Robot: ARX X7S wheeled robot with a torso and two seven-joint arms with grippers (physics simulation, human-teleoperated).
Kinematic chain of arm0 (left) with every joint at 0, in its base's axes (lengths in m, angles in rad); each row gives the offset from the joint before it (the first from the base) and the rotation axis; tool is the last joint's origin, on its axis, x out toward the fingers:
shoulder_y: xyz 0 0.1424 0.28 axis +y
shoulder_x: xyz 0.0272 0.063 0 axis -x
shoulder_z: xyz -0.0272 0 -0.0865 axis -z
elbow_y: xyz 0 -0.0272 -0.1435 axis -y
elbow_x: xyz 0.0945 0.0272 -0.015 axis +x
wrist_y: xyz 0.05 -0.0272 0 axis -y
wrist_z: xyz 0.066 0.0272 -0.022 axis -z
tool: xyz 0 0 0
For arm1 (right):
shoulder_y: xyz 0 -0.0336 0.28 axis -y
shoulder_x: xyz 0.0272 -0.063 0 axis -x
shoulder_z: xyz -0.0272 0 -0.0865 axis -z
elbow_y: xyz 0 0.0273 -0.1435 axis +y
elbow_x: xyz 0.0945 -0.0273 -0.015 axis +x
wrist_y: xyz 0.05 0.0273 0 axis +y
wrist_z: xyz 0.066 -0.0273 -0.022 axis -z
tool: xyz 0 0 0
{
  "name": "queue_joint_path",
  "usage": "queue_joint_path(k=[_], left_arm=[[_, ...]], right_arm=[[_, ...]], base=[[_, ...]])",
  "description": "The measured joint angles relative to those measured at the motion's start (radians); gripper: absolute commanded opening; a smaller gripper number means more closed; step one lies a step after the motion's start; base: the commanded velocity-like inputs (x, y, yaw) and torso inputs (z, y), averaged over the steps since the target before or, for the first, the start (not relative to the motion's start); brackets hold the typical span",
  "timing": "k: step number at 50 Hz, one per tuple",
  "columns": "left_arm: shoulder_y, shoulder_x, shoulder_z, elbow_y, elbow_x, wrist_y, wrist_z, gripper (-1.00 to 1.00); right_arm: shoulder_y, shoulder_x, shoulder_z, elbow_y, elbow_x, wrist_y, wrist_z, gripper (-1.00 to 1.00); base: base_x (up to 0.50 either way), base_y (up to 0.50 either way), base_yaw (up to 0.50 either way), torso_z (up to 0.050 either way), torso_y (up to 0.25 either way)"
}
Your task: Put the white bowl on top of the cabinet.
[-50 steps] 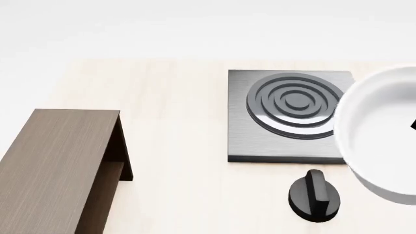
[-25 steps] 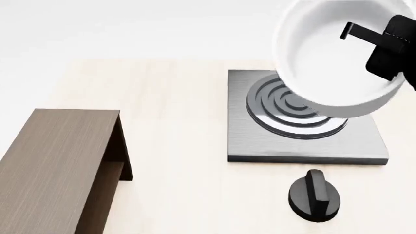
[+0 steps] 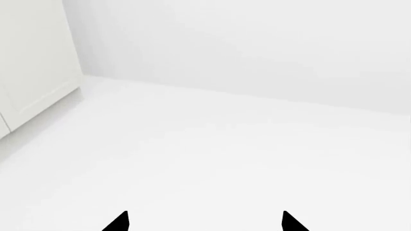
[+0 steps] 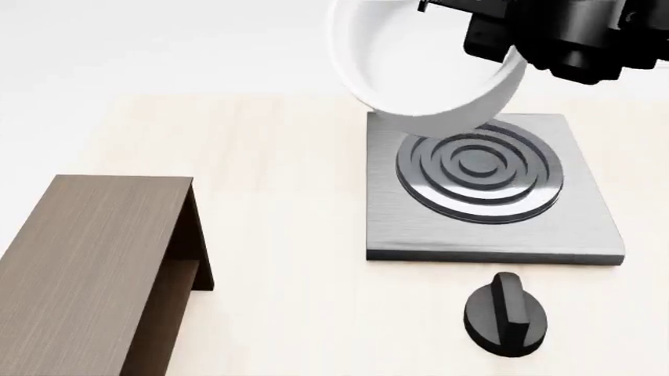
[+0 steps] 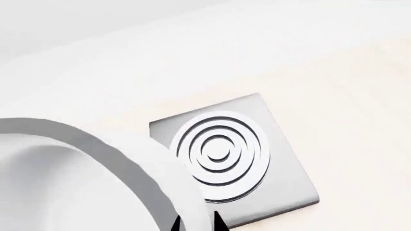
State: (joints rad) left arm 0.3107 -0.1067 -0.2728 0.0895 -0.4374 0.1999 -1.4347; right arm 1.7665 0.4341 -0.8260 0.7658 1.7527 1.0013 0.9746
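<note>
The white bowl [image 4: 418,70] hangs high in the air at the top of the head view, tilted, above the far left corner of the stove plate. My right gripper [image 4: 502,39] is shut on its rim; in the right wrist view the two fingertips pinch the bowl wall [image 5: 186,202] between them. The dark brown cabinet [image 4: 89,266] stands at the near left of the table, its flat top bare. My left gripper [image 3: 204,222] is open and empty, facing a white floor, and does not show in the head view.
A grey square stove plate [image 4: 591,227] with rings lies at the right of the light wood table [image 4: 282,219]. A black knob [image 4: 505,315] stands in front of it. A white cupboard [image 3: 32,62] shows in the left wrist view.
My right gripper has carried the bowl up from the right edge and leftward, from over the stove plate's right side to above its far left corner. The cabinet has not moved.
</note>
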Motion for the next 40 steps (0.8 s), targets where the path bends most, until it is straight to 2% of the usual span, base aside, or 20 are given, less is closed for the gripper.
queue_joint_path(k=[22,40], left_arm=[[-0.001,-0.002,0.002,-0.012,-0.019,0.015,0.008,1.00],[-0.003,-0.005,0.006,-0.014,-0.025,0.019,0.009,1.00]], right_arm=[[0.125,-0.273,-0.134,0.404,-0.148,-0.043,-0.385,-1.00],[0.115,-0.394,-0.136,0.507,-0.138,-0.069,-0.512,-1.00]], base=[[0.00,0.00,0.00,0.000,0.001],[0.00,0.00,0.00,0.001,0.001]])
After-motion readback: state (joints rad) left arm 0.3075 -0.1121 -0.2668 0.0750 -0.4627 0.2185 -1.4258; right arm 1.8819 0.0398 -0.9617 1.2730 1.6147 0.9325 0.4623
